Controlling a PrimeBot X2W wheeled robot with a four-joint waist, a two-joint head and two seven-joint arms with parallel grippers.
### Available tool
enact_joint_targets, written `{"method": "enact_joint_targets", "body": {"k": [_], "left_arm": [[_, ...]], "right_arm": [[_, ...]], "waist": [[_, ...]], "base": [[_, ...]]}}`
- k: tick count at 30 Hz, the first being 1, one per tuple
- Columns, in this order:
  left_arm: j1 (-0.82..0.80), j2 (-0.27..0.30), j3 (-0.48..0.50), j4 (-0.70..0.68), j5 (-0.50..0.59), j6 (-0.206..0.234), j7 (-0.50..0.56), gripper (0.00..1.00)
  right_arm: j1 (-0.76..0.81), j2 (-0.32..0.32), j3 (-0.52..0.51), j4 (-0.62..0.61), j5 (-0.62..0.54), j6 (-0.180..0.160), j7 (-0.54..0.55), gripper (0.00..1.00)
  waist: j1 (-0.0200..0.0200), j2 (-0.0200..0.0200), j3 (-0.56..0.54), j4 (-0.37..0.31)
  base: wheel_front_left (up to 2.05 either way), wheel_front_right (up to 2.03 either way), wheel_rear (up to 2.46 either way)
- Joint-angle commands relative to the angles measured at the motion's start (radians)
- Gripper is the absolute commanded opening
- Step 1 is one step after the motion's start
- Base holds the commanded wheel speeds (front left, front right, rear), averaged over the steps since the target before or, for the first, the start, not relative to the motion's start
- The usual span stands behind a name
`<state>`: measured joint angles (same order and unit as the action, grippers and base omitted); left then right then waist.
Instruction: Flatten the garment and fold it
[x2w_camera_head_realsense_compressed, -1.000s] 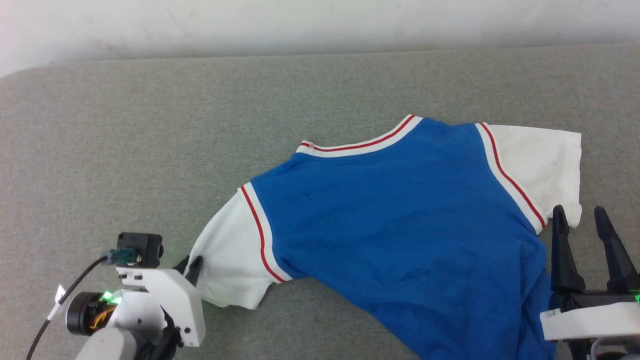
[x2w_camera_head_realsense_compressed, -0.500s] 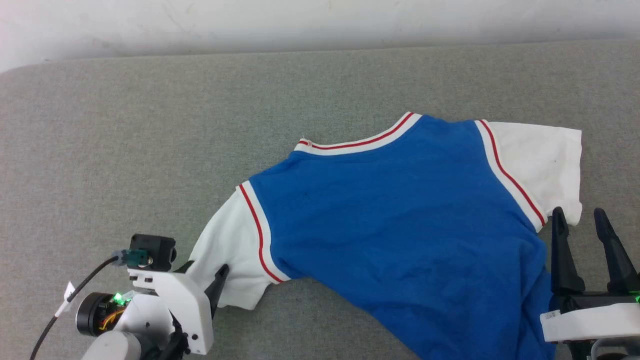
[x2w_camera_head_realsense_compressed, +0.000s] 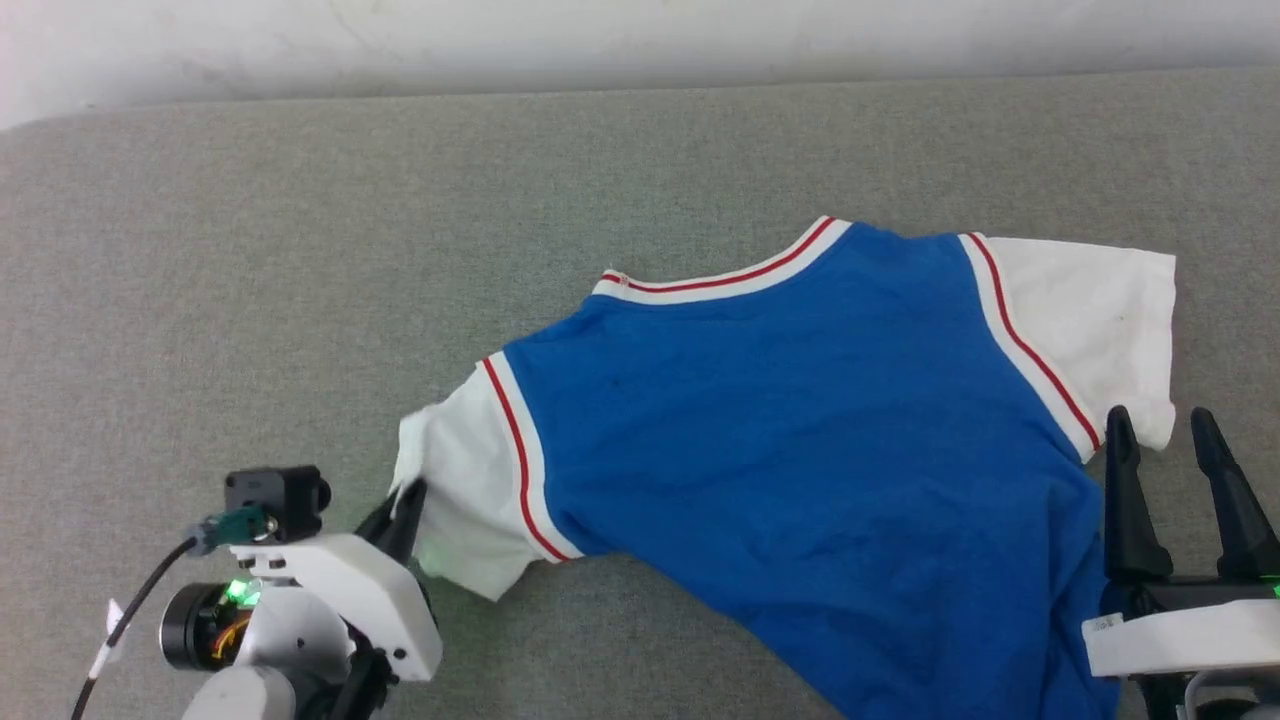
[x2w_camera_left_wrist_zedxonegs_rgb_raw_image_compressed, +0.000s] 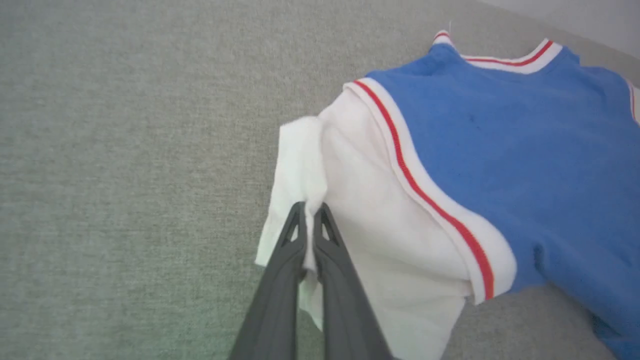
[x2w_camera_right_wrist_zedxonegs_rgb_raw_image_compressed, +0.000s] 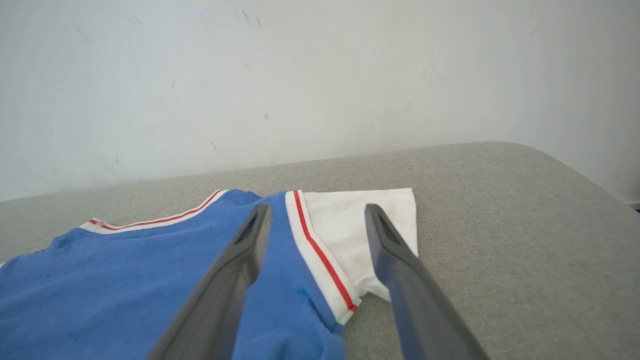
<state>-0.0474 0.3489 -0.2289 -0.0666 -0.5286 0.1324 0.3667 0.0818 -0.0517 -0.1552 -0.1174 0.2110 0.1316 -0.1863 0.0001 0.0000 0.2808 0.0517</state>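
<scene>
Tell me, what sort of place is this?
Probably an indoor robot test setup rather than a home: a plain grey fabric-covered surface, a bare, scuffed white wall behind it, and a single blue T-shirt, one sleeve pinched by the left gripper, the right gripper open beside it.

Bright, even, soft light; faint shadows, no glare; wrist views bend at edges.

Grey fabric surface (x2w_camera_head_realsense_compressed: 400, 250), white wall (x2w_camera_right_wrist_zedxonegs_rgb_raw_image_compressed: 250, 75)

White casing (x2w_camera_head_realsense_compressed: 350, 600), black cable (x2w_camera_head_realsense_compressed: 135, 612), dark right claw (x2w_camera_head_realsense_compressed: 1158, 418)
</scene>
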Motion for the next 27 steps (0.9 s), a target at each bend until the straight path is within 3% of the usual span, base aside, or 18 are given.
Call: {"method": "enact_joint_targets", "body": {"k": [1, 5, 8, 14, 18, 21, 27], "left_arm": [[0.008, -0.018, 0.013, -0.028, -0.005, 0.014, -0.031, 0.00], [0.046, -0.050, 0.049, -0.106, -0.030, 0.042, -0.084, 0.00], [0.107, -0.036, 0.099, -0.158, -0.034, 0.073, -0.107, 0.00], [0.213, 0.007, 0.217, -0.219, -0.063, 0.112, -0.126, 0.00], [0.227, 0.052, 0.232, -0.244, -0.060, 0.090, -0.114, 0.00], [0.190, 0.044, 0.198, -0.256, -0.070, 0.069, -0.103, 0.00], [0.111, 0.031, 0.139, -0.256, -0.051, 0.048, -0.104, 0.00]], "right_arm": [[-0.016, 0.001, 0.002, -0.005, -0.001, -0.001, -0.001, 1.00], [-0.028, 0.001, 0.002, -0.009, -0.018, -0.001, 0.013, 1.00], [-0.049, 0.001, -0.010, -0.030, -0.016, -0.001, 0.054, 1.00], [-0.151, -0.003, -0.084, -0.079, -0.017, -0.001, 0.288, 1.00], [-0.229, -0.069, -0.070, -0.063, -0.010, -0.001, 0.506, 1.00], [-0.297, -0.114, -0.063, -0.009, 0.006, -0.001, 0.620, 1.00], [-0.394, -0.193, -0.052, 0.116, -0.007, -0.001, 0.760, 1.00]], "waist": [[-0.0001, 0.0000, -0.002, 0.003], [-0.0001, 0.0000, -0.010, 0.008], [-0.0001, 0.0000, -0.012, 0.013], [-0.0001, 0.0000, -0.009, 0.021], [-0.0001, 0.0000, 0.010, 0.037], [-0.0001, 0.0000, 0.027, 0.048], [-0.0001, 0.0000, 0.071, 0.079]], "base": [[0.00, 0.00, 0.00], [0.00, 0.00, 0.00], [0.00, 0.00, 0.00], [0.00, 0.00, 0.00], [0.00, 0.00, 0.00], [0.00, 0.00, 0.00], [0.00, 0.00, 0.00]]}}
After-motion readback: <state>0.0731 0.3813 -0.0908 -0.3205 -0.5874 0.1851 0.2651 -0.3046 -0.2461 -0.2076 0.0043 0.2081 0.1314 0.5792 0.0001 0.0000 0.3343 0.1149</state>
